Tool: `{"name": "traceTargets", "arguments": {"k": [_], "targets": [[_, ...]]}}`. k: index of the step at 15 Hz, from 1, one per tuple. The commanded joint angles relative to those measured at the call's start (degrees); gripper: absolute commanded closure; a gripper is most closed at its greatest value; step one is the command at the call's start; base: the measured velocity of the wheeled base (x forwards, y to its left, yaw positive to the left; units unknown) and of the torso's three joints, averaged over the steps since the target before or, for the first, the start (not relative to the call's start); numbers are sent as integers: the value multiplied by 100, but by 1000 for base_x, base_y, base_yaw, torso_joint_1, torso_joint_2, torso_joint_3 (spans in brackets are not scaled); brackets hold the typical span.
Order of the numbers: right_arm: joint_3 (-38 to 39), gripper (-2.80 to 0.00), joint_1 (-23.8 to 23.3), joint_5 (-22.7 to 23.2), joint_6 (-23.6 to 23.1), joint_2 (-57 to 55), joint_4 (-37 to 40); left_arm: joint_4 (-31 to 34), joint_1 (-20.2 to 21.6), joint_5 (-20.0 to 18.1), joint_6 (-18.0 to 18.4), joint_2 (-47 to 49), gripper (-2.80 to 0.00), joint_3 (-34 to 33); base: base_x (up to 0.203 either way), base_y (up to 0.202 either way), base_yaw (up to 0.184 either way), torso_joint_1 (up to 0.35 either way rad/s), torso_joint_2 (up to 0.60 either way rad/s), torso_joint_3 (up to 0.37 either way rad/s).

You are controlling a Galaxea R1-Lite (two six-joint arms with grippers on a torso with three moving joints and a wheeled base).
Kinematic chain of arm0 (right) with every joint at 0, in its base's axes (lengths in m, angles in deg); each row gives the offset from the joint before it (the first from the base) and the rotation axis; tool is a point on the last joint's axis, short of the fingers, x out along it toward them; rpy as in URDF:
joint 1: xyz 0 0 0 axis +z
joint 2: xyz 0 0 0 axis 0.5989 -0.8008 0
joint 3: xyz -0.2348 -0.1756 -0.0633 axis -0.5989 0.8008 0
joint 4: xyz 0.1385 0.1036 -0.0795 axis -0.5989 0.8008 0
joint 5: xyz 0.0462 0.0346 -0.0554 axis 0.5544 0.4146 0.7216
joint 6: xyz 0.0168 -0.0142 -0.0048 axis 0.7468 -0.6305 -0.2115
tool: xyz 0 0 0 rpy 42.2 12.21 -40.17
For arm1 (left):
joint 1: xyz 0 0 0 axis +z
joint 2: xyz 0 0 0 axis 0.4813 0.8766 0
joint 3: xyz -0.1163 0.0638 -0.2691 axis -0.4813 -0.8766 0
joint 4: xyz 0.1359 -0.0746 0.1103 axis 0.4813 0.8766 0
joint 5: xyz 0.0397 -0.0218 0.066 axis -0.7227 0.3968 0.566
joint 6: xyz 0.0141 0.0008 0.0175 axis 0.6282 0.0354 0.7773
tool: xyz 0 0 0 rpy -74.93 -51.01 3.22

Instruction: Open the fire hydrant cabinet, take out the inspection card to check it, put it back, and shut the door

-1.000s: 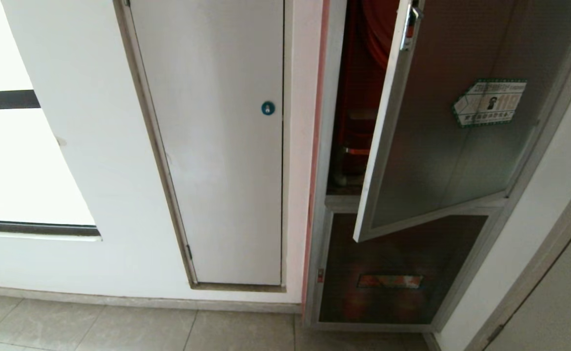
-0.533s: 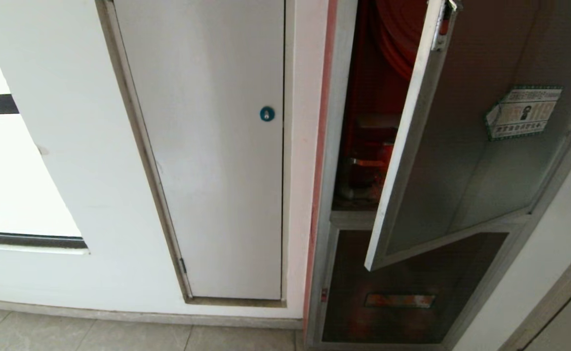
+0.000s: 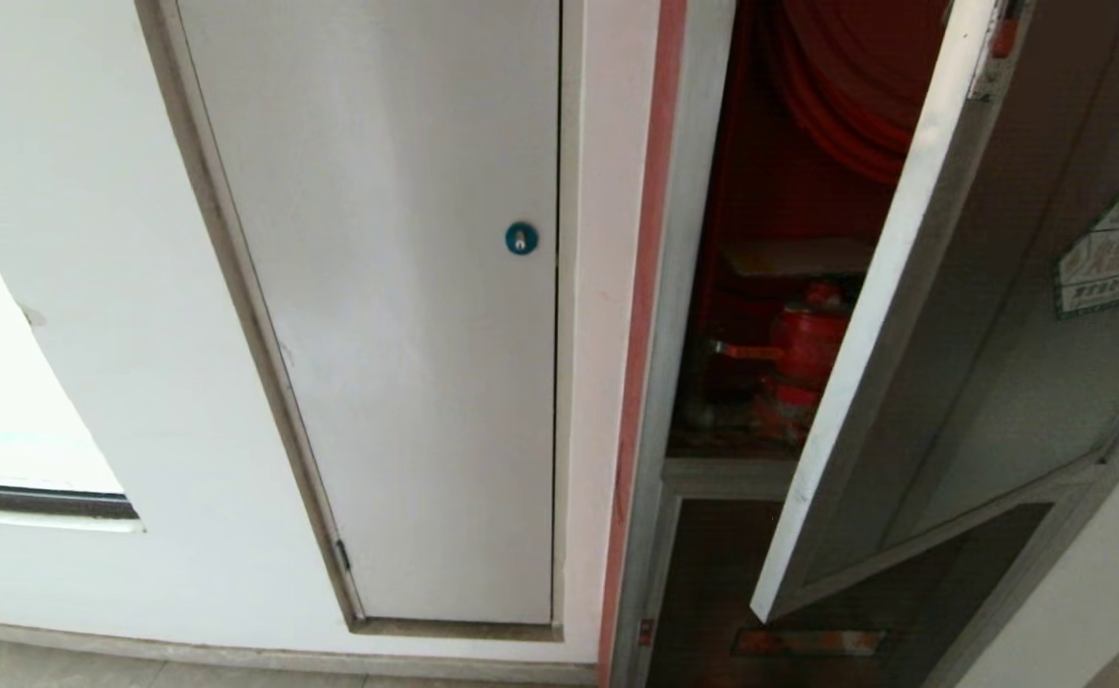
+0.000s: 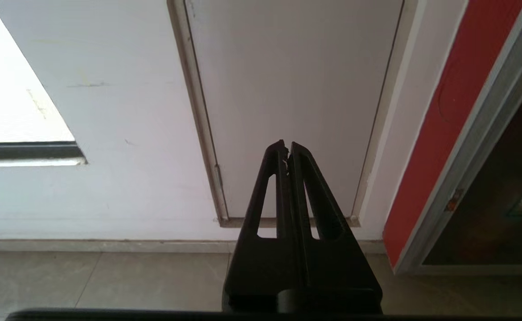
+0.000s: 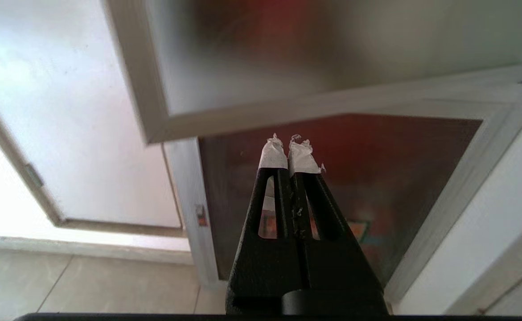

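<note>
The fire hydrant cabinet (image 3: 702, 287) fills the right of the head view, silver-framed with a red interior. Its door (image 3: 999, 334), dark glass with a green-bordered sticker (image 3: 1113, 253) and a red latch tab (image 3: 1001, 38), hangs ajar towards me. Inside are a red hose coil (image 3: 846, 86) and a red valve (image 3: 807, 339). A tan flat piece (image 3: 793, 256) lies above the valve; I cannot tell whether it is the inspection card. My right gripper (image 5: 287, 149) is shut and empty, low before the door's bottom corner (image 5: 154, 129). My left gripper (image 4: 287, 149) is shut, facing the white panel. Neither arm shows in the head view.
A plain white panel (image 3: 406, 287) with a blue round lock (image 3: 521, 238) is set in the wall left of the cabinet. Under the door sits a smaller dark panel (image 5: 376, 178) with a red label. Grey floor tiles (image 4: 109, 281) run along the wall's foot.
The whole head picture has grown and slid down: the camera has come closer to the cabinet. More of the red interior shows. Both arms have moved.
</note>
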Motion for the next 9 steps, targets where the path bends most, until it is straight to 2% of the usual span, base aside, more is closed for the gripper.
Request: {"name": "traceTargets", "arguments": {"k": [1, 9], "targets": [[26, 0, 2, 4, -1, -7, 0, -2, 2, -2, 1, -1, 0, -1, 196, 0, 1, 2, 4, 7], [26, 0, 2, -5, -1, -7, 0, -2, -2, -2, 1, -1, 0, -1, 197, 0, -1, 4, 5, 2]]}}
